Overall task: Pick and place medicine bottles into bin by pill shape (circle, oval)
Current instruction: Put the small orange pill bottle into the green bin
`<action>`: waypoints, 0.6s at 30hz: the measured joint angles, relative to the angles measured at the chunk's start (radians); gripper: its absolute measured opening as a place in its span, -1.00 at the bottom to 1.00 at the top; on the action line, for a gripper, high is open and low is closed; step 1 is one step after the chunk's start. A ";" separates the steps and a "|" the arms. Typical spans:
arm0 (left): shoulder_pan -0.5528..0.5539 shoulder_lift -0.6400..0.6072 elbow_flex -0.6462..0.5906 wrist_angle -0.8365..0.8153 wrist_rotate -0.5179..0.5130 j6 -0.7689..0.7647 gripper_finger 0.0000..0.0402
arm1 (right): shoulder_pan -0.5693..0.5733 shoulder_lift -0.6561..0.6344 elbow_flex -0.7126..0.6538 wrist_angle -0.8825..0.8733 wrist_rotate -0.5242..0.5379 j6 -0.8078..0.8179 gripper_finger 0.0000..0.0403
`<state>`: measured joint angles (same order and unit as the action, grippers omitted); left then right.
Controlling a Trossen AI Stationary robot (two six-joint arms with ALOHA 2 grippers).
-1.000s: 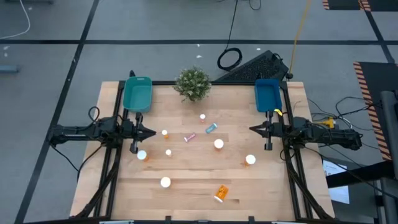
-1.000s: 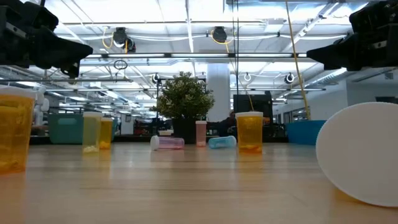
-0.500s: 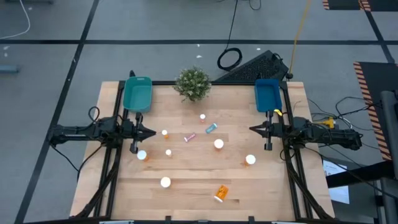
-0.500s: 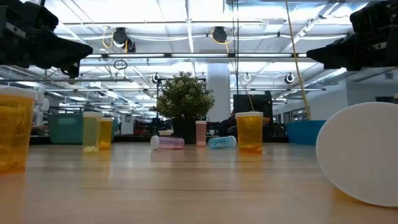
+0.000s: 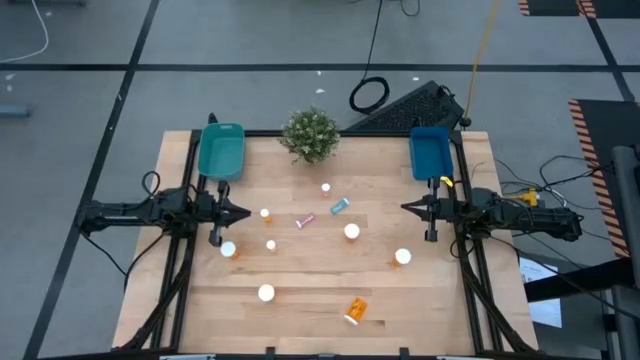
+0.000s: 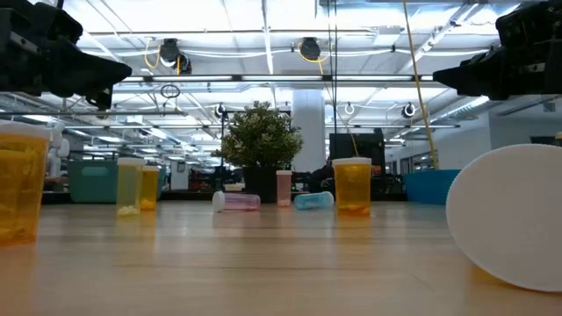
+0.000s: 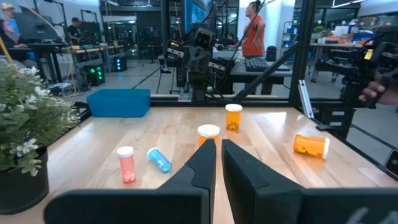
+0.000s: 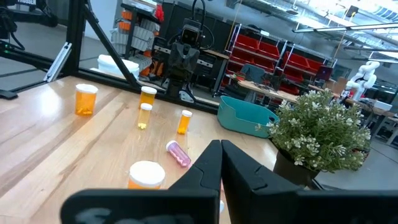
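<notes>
Several medicine bottles with white caps are spread over the middle of the wooden table. Orange ones stand upright, such as one (image 5: 352, 232) near the centre and one (image 5: 228, 250) toward the left. A light blue bottle (image 5: 340, 206) and a pinkish bottle (image 5: 305, 221) lie on their sides, as does an orange one (image 5: 355, 311) near the front edge. My left gripper (image 5: 246, 212) hovers shut at the left side, above the table. My right gripper (image 5: 405, 208) hovers shut at the right side. Both are shut on nothing, with fingers pointing level toward the centre.
A teal bin (image 5: 221, 151) sits at the far left corner and a blue bin (image 5: 431, 150) at the far right corner. A potted plant (image 5: 310, 133) stands at the far edge between them. People show in the room beyond the table.
</notes>
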<state>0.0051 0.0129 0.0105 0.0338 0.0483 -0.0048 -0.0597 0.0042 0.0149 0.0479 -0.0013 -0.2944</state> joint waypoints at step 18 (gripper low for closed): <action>0.000 0.000 0.000 0.027 -0.014 0.032 -0.85 | 0.000 0.000 0.000 0.000 0.000 0.040 -1.00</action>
<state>0.0051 0.0132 0.0109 0.0611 0.0346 0.0277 -0.0595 0.0042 0.0149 0.0481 -0.0013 -0.2545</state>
